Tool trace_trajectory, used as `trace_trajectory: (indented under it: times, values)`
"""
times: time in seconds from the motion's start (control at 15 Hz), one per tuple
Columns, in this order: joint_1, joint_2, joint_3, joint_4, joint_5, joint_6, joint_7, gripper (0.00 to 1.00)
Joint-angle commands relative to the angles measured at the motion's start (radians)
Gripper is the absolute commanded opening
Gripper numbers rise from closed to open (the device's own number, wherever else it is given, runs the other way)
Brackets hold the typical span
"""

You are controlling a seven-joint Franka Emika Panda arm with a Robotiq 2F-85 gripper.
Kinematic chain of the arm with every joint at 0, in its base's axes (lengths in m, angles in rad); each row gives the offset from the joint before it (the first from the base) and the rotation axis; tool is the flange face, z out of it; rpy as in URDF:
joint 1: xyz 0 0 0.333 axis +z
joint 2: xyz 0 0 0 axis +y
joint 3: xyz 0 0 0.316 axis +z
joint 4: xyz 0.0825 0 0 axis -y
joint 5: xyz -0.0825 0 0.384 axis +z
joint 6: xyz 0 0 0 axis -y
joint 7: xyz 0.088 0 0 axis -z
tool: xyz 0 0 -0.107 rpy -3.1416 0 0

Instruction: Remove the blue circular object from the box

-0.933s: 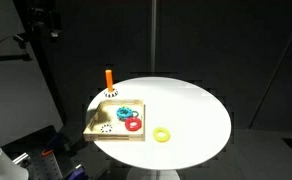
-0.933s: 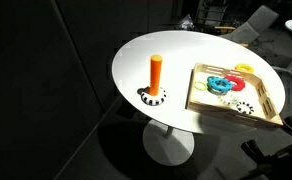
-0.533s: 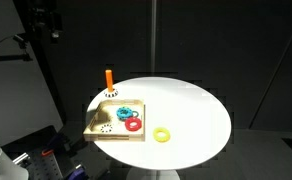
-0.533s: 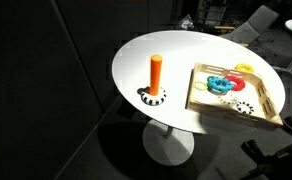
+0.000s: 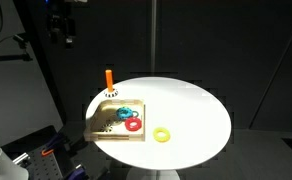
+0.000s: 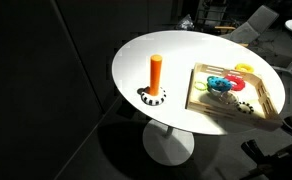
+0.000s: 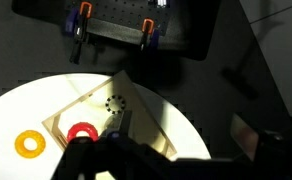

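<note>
The blue circular object (image 5: 125, 112) lies in the box (image 5: 98, 130), a shallow light-wood tray at the table's edge; both also show in an exterior view, the ring (image 6: 219, 85) and the tray (image 6: 211, 107). A red ring (image 5: 134, 124) lies beside it in the tray. My gripper (image 5: 61, 28) hangs high above and beyond the table, far from the box. In the wrist view the gripper (image 7: 184, 140) is a dark shape with its fingers wide apart and nothing between them. That view shows the tray (image 7: 136, 100) and the red ring (image 7: 82, 132); the blue ring is hidden there.
A yellow ring (image 5: 162, 134) lies on the white round table (image 5: 186, 105) outside the tray. An orange peg (image 6: 156, 72) stands upright on a dotted base next to the box. A black dotted ring (image 6: 243, 106) lies in the tray. Dark surroundings and equipment ring the table.
My gripper has shifted a little to the right at the top of the exterior view. The rings and the box have not moved.
</note>
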Motion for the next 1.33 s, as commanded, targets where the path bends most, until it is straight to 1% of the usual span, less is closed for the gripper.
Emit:
trace_trajectory:
  times: [0.0, 0.53, 0.8, 0.93, 1.0, 1.13, 1.27]
  values:
    - [-0.028, 0.084, 0.001, 0.013, -0.048, 0.096, 0.051, 1.00]
    - [-0.077, 0.264, -0.011, -0.054, -0.175, 0.397, 0.184, 1.00]
    - [-0.087, 0.370, -0.028, -0.081, -0.202, 0.512, 0.249, 1.00]
    - [-0.089, 0.417, -0.037, -0.079, -0.205, 0.522, 0.274, 1.00]
    - [-0.076, 0.386, -0.039, -0.087, -0.187, 0.510, 0.238, 1.00]
    - [-0.075, 0.412, -0.042, -0.087, -0.187, 0.515, 0.240, 1.00]
    - [-0.074, 0.409, -0.042, -0.086, -0.187, 0.515, 0.240, 1.00]
